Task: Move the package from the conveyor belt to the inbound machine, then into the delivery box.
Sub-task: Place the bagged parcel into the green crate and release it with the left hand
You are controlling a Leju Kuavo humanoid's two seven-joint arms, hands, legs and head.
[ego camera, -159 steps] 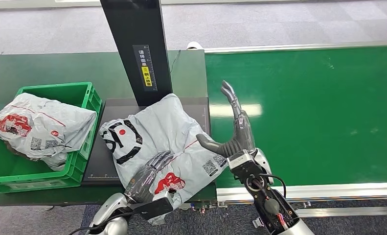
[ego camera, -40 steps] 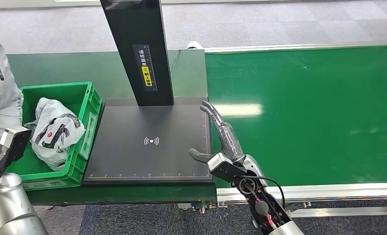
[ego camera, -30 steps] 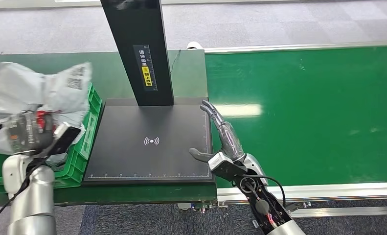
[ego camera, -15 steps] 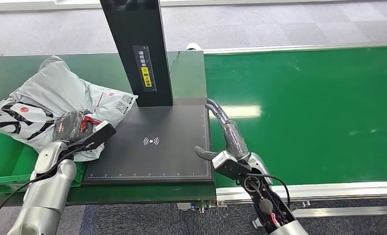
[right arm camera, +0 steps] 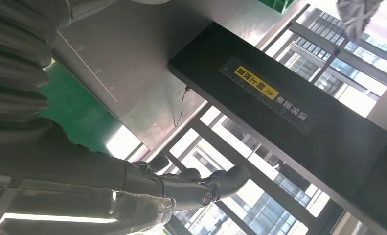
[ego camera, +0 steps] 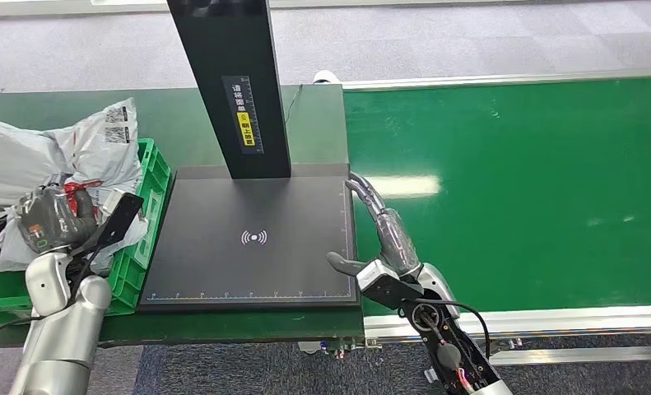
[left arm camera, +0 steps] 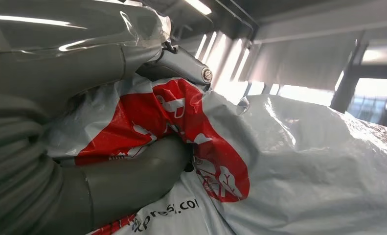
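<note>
Lower the package (ego camera: 54,156), pinched in the left hand (ego camera: 52,218) above the green delivery box (ego camera: 145,222) at the counter's left end. Bring it down well inside the box walls, not across the rim nearest the inbound machine (ego camera: 254,239), before loosening the fingers. Leave the right hand (ego camera: 381,239), spread and holding nothing, at the machine's right edge beside the conveyor belt (ego camera: 511,189).

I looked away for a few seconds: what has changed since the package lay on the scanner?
The left hand has carried the grey package off the scanner plate to above the green box, still gripping it. The right hand stays open at the plate's edge.
</note>
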